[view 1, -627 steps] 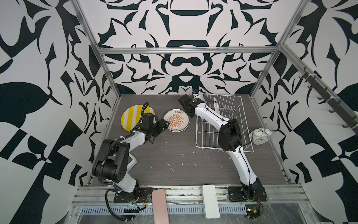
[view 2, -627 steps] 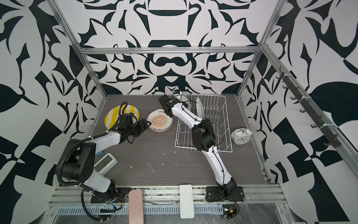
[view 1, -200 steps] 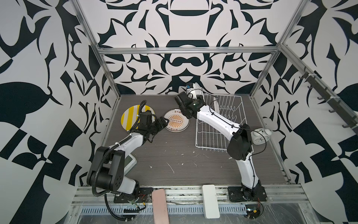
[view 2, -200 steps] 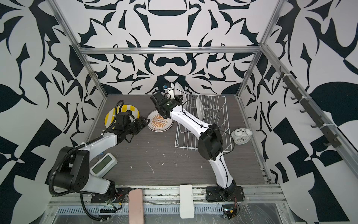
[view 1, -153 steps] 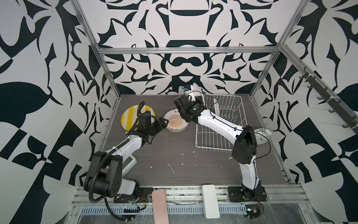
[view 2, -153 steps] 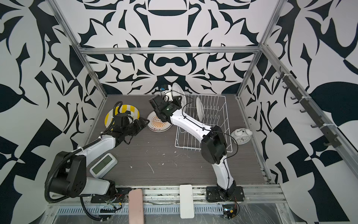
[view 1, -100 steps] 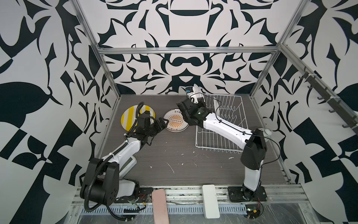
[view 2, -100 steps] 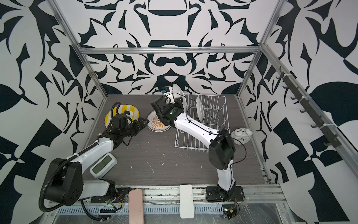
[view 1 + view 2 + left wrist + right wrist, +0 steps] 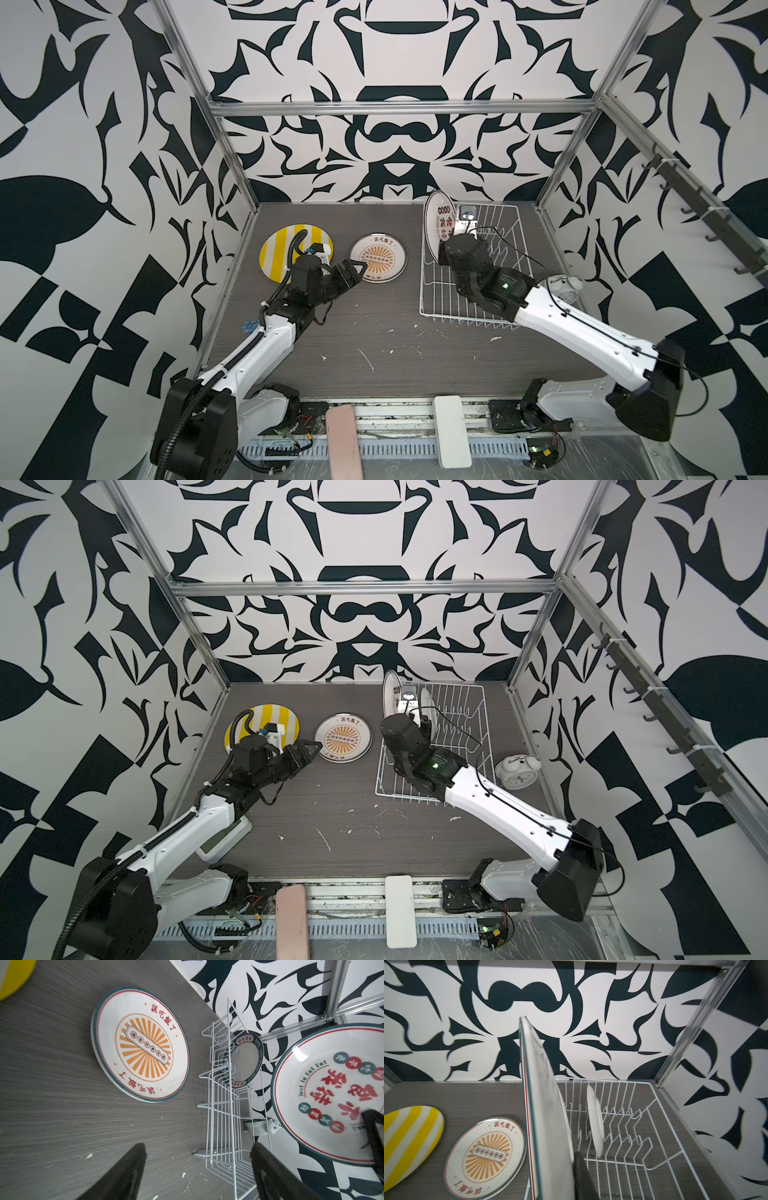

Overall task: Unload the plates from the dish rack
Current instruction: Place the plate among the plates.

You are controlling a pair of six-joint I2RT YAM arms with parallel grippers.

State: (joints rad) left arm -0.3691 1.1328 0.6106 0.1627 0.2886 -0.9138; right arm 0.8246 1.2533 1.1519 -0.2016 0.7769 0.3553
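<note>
Showing four round plates: a yellow-striped plate [image 9: 279, 248] and a sunburst plate [image 9: 377, 257] lie flat on the grey wood-grain table [image 9: 374, 332], and a small plate [image 9: 595, 1122] stands upright among the tines of the white wire dish rack [image 9: 469, 318]. The right gripper [image 9: 445, 246] is clamped on a fourth, red-lettered plate [image 9: 438, 218], upright at the rack's edge; the left gripper [image 9: 355, 272] gapes wide, empty.

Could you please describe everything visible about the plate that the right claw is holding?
The plate is round, glossy and seemingly ceramic. It is white with a dark-green rim, a thin red ring, red Chinese characters, red and green dots and the words "Just To Eat Eat". Its back is plain white. It stands on edge, nearly upright, at the dish rack's left edge. The right claw pinches its lower rim; whether it touches the rack is unclear.
</note>
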